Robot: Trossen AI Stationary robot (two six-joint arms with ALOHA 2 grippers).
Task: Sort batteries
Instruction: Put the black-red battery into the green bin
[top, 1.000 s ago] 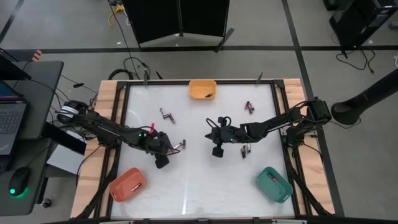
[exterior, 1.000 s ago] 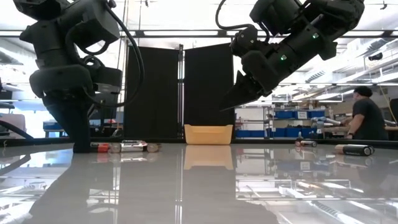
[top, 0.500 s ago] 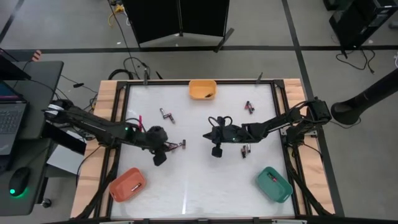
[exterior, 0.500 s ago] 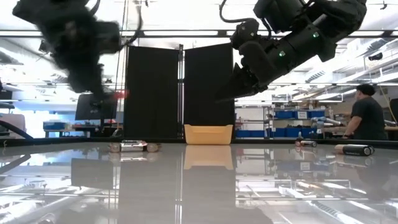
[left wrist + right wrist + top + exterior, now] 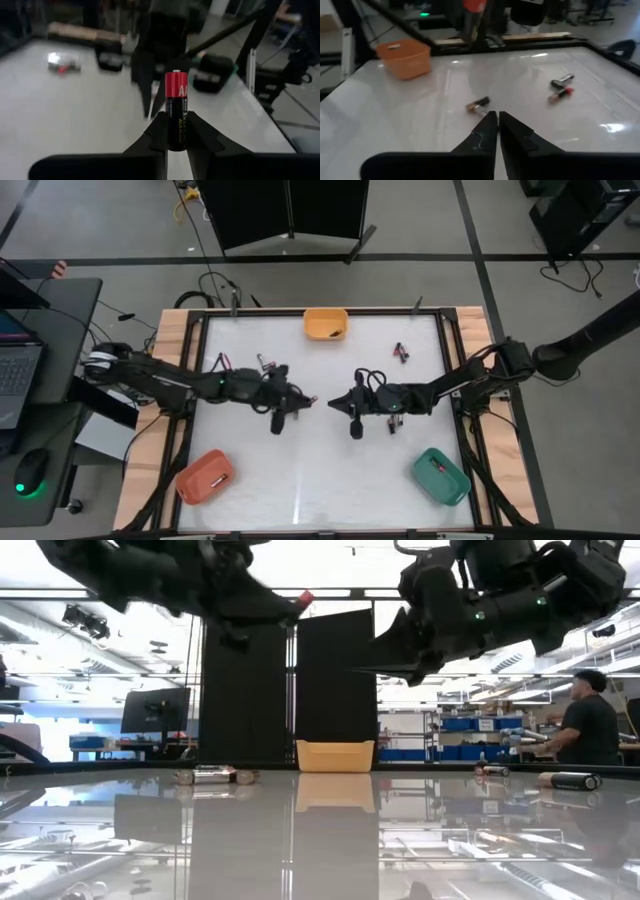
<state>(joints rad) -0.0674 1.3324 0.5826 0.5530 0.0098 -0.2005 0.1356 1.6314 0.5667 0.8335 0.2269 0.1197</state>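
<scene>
My left gripper [image 5: 298,401] hangs over the table's middle, shut on a black AA battery with a red end [image 5: 176,95]; the red tip [image 5: 303,602] shows high in the low view. My right gripper [image 5: 335,406] faces it from the right, shut and empty [image 5: 497,117], well above the table. Loose batteries lie on their sides on the table: a pair [image 5: 266,364] far left of centre, another [image 5: 400,352] far right, one [image 5: 393,420] under the right arm. My left gripper pinches the battery's black end [image 5: 176,136] between its two fingers [image 5: 156,131]. The fingers lie about level, pointing toward the table's right. The battery runs along them, its red end sticking out past the fingertips, lifted clear of the table.
Three bins stand on the white table: a yellow-orange one [image 5: 326,323] at the far edge, an orange one [image 5: 206,476] near left, a green one [image 5: 440,475] near right. A person [image 5: 590,730] stands in the room beyond the table.
My left gripper has risen from the table with the battery, moved right toward the centre and tipped from pointing down to about level. The battery is lifted clear. My right gripper has also tipped toward level, now facing the left one.
</scene>
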